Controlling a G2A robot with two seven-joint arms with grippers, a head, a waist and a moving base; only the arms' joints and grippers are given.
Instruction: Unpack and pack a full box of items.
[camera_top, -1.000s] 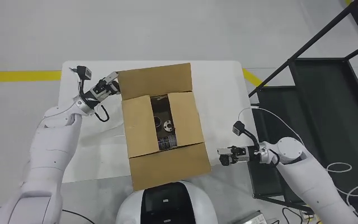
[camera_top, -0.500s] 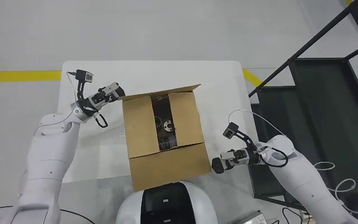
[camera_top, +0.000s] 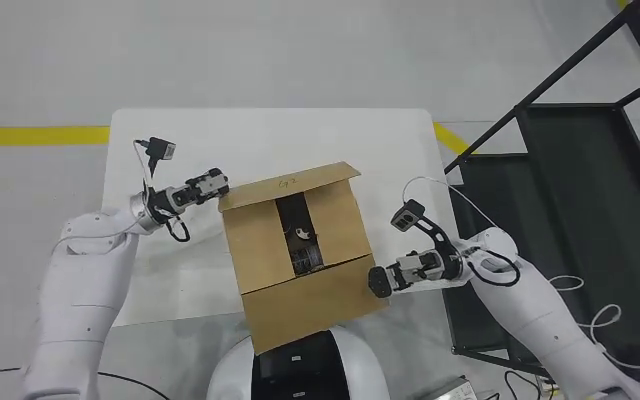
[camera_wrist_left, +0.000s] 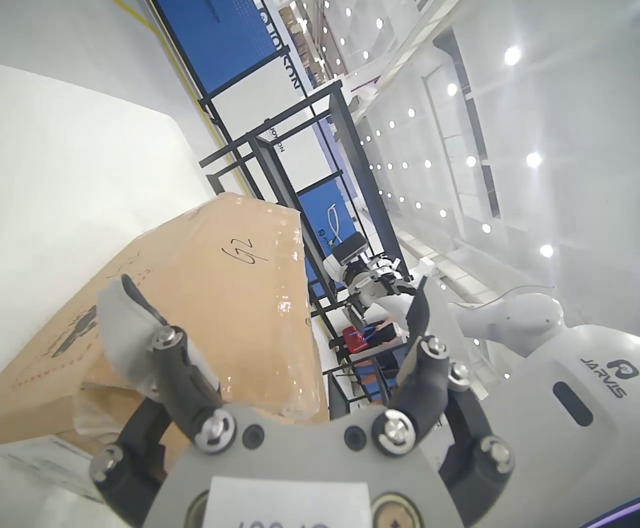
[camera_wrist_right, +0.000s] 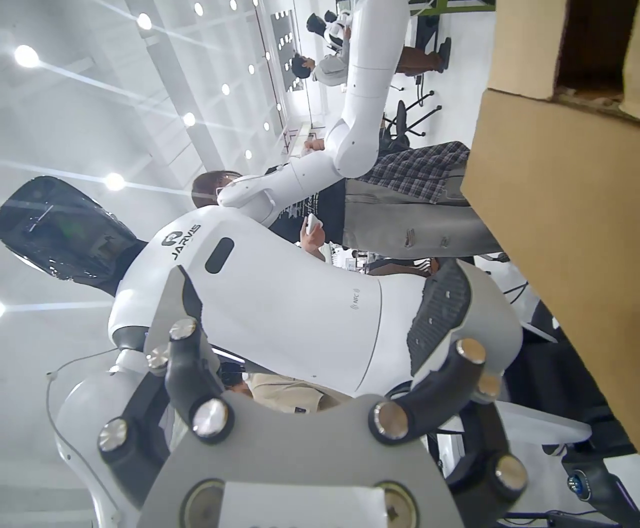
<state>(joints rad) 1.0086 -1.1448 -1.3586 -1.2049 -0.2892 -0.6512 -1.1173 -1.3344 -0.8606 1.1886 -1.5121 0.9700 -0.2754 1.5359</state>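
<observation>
A brown cardboard box (camera_top: 258, 243) stands mid-table, turned slightly askew. Its two side flaps are folded in, leaving a narrow gap where dark items (camera_top: 304, 250) show. The far flap (camera_top: 290, 186) stands tilted up over the opening, and the near flap (camera_top: 315, 300) hangs out toward the table's front edge. My left gripper (camera_top: 216, 185) is open at the box's far left corner; in the left wrist view one of its fingers (camera_wrist_left: 131, 320) lies against the raised flap (camera_wrist_left: 215, 280). My right gripper (camera_top: 380, 282) is open and empty, close to the box's near right corner (camera_wrist_right: 560, 200).
The white table (camera_top: 150, 140) has bare room to the left of and behind the box. A black metal rack (camera_top: 560, 160) stands just past the table's right edge, close to my right arm. A yellow line (camera_top: 50, 135) runs on the floor.
The far flap, lying flat outward a second ago, has swung up over the opening as my left gripper followed it. The box twisted slightly. My right gripper moved in toward the near right corner.
</observation>
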